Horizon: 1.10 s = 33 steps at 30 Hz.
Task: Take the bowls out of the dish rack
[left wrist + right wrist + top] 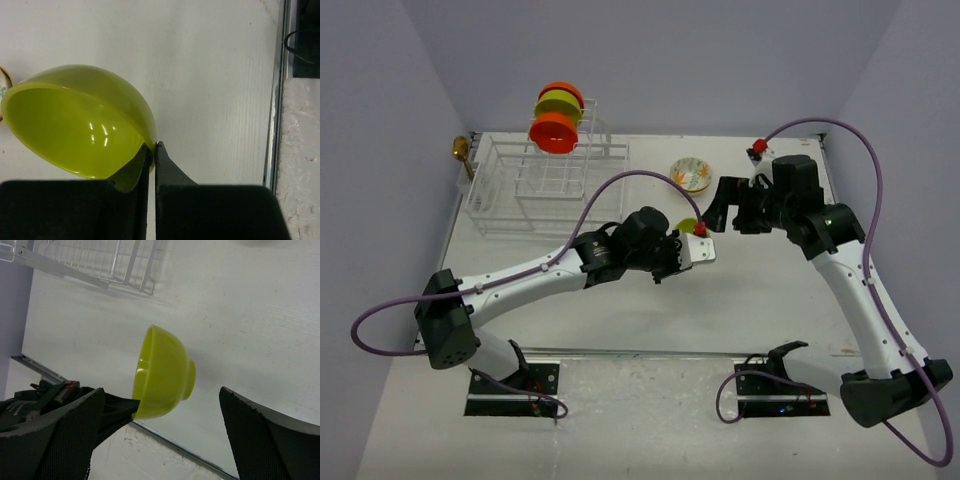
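My left gripper [692, 243] is shut on the rim of a lime-green bowl [687, 225] and holds it tilted above the table's middle. In the left wrist view the bowl [75, 120] is pinched at its rim by the gripper [152, 148]. My right gripper [723, 213] is open just right of it. In the right wrist view the bowl [162, 372] hangs between its wide-open fingers [65, 430] without touching them. The white dish rack [545, 180] at back left holds an orange bowl [553, 132], a lime-green bowl [558, 105] and another orange bowl [563, 91]. A floral white bowl [691, 174] sits on the table.
A small gold-brown object [460, 150] lies left of the rack by the wall. The rack's corner shows in the right wrist view [100, 260]. The table's front edge [272, 125] runs well away from the held bowl.
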Each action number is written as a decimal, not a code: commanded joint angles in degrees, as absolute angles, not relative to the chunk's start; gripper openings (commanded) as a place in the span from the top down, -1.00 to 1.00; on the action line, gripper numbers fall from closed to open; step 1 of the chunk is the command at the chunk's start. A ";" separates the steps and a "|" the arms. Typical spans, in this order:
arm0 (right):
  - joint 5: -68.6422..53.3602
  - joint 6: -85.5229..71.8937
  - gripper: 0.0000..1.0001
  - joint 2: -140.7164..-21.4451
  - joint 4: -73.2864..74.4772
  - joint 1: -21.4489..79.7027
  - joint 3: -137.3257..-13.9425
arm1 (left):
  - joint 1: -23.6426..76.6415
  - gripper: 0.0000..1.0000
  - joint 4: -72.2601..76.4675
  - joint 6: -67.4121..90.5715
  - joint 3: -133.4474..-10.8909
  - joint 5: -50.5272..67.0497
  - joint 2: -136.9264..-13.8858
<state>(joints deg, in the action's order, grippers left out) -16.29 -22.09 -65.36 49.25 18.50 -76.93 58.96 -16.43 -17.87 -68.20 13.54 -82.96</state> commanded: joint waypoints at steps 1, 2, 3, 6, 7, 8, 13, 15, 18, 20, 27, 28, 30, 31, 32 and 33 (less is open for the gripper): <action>-15.91 -21.09 -0.90 -66.52 49.92 19.77 -78.93 | 59.15 1.00 -22.92 -25.13 -75.22 15.90 -86.04; -15.91 -20.92 -0.88 -67.32 49.92 20.12 -78.93 | 59.15 1.00 -23.81 -25.57 -76.28 16.17 -86.83; -15.91 -20.22 -0.83 -68.28 50.53 20.47 -79.01 | 59.15 1.00 -24.43 -25.84 -77.94 16.26 -88.05; -12.67 -19.77 -0.72 -71.97 52.03 23.45 -79.02 | 59.15 1.00 -27.85 -27.33 -81.03 16.52 -90.26; -11.35 -19.78 -0.71 -72.85 52.47 23.90 -79.01 | 59.15 1.00 -28.47 -27.59 -81.64 16.61 -90.79; -10.21 -19.78 -0.68 -74.60 53.43 24.34 -78.93 | 59.15 1.00 -28.91 -27.68 -82.78 16.61 -91.49; -6.94 -19.86 -0.19 -76.82 53.44 26.28 -76.38 | 59.15 1.00 -30.85 -27.51 -84.20 16.26 -92.72; -7.73 -19.78 0.30 -76.82 52.65 26.37 -75.42 | 59.15 1.00 -30.76 -26.72 -83.94 16.00 -92.99; -7.65 -19.69 0.93 -76.73 52.21 26.28 -75.24 | 59.15 1.00 -30.94 -25.93 -83.67 14.86 -93.69; -7.47 -19.69 1.00 -76.55 51.60 26.37 -75.32 | 59.15 1.00 -31.11 -25.58 -83.85 13.63 -94.39; -12.21 -18.98 1.00 -77.34 46.41 25.32 -74.44 | 59.06 0.16 -31.64 -18.12 -87.71 0.37 -94.93; -13.26 -19.16 1.00 -78.13 45.62 24.88 -74.62 | 59.06 -0.82 -31.81 -17.41 -88.58 -1.13 -93.96; -14.15 -21.00 1.00 -81.20 41.59 23.39 -74.71 | 59.06 -1.00 -32.34 -16.27 -89.29 -2.71 -92.12; -14.15 -21.61 1.00 -82.52 40.01 22.77 -74.53 | 59.06 -1.00 -32.34 -15.65 -89.64 -3.33 -89.50; -14.41 -22.40 1.00 -85.57 36.42 21.72 -74.36 | 59.06 -1.00 -32.08 -14.77 -89.47 -4.30 -87.73; -15.63 -25.28 1.00 -87.00 34.56 19.27 -73.05 | 59.06 -1.00 -30.60 -12.24 -88.95 -7.26 -85.89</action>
